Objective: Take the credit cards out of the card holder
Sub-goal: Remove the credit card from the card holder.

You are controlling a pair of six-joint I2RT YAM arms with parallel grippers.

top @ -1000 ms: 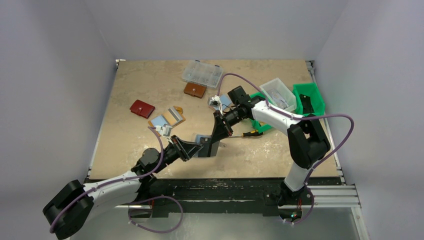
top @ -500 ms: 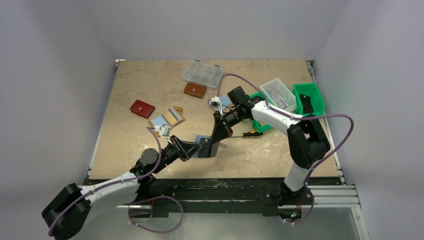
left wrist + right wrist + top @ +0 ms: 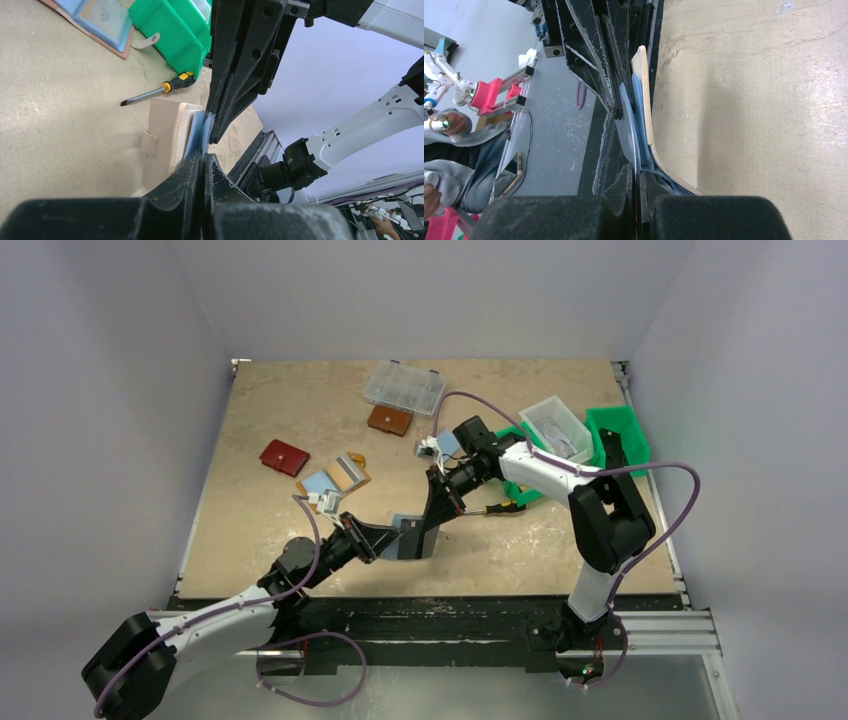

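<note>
Card holder (image 3: 165, 131) has shifted slightly nearer; left fingers (image 3: 184, 186) stay clamped on it, right fingers (image 3: 623, 186) pinch its blue card (image 3: 626, 116).

The card holder (image 3: 162, 135) is at the near middle of the worktop (image 3: 260, 515). It is pinched between the left fingers (image 3: 190, 172), which reach in from the near left, and the right fingers (image 3: 235, 85), which reach in from behind and to the right. Just right of it lies a screwdriver (image 3: 497, 508), in front of the left bin (image 3: 527, 492). The right bin (image 3: 620, 430) stands beside that one at the worktop's right edge, and a tub (image 3: 556, 425) sits on the left bin. An open wallet (image 3: 337, 478) lies left of and behind the card holder, with the left wallet (image 3: 284, 457) further left. Behind the middle lie a second open wallet (image 3: 443, 443), next to the left bin, then the far wallet (image 3: 389, 420), then a box (image 3: 404, 386).
</note>
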